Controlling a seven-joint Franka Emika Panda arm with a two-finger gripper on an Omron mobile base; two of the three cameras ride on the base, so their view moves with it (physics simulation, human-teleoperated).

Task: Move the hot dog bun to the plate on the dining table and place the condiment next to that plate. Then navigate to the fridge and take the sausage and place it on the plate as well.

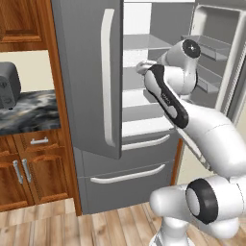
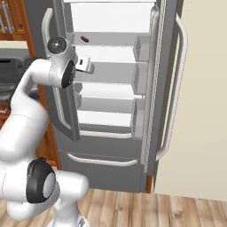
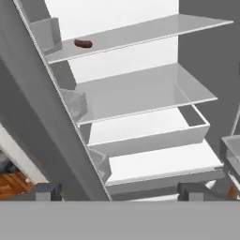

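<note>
on upper fridge (image 2: 146, 88) shelf, sausage (image 3: 83, 44); claw (image 3: 115, 191) released, well apart

A small dark sausage (image 3: 83, 44) lies alone near the left end of the fridge's top shelf (image 3: 140, 32).

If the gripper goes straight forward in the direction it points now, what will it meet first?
Probably the fridge's middle shelf or the back wall behind it, since these lie at the hand view's centre. The sausage lies off that line, on a higher shelf. Depth is unclear.
</note>
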